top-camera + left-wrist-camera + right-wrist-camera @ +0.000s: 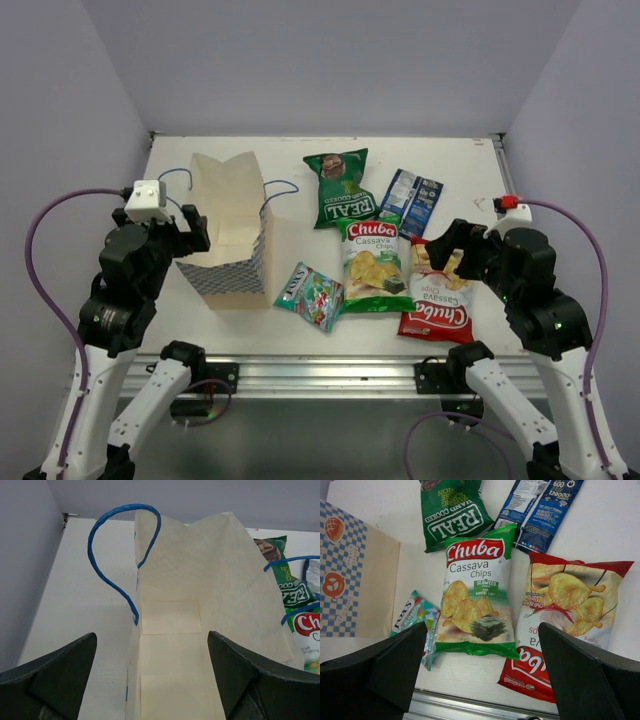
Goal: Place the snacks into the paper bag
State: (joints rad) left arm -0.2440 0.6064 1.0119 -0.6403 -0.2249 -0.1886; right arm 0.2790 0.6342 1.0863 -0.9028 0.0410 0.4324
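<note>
The paper bag (232, 235) stands upright and open at the left, cream with a blue checkered band; its empty inside (195, 620) fills the left wrist view. Five snacks lie flat to its right: dark green REAL pack (342, 188), dark blue pack (412, 198), green Chuba pack (373, 265), red Chuba pack (438, 300), teal candy pack (310, 295). My left gripper (192, 232) is open, straddling the bag's left rim. My right gripper (447, 248) is open and empty, hovering above the red Chuba pack (565, 620) and green Chuba pack (476, 595).
The white table (290, 330) ends at a metal rail along the near edge. Grey walls close the left, right and back sides. The bag's blue string handles (107, 555) stick up at both sides of its mouth.
</note>
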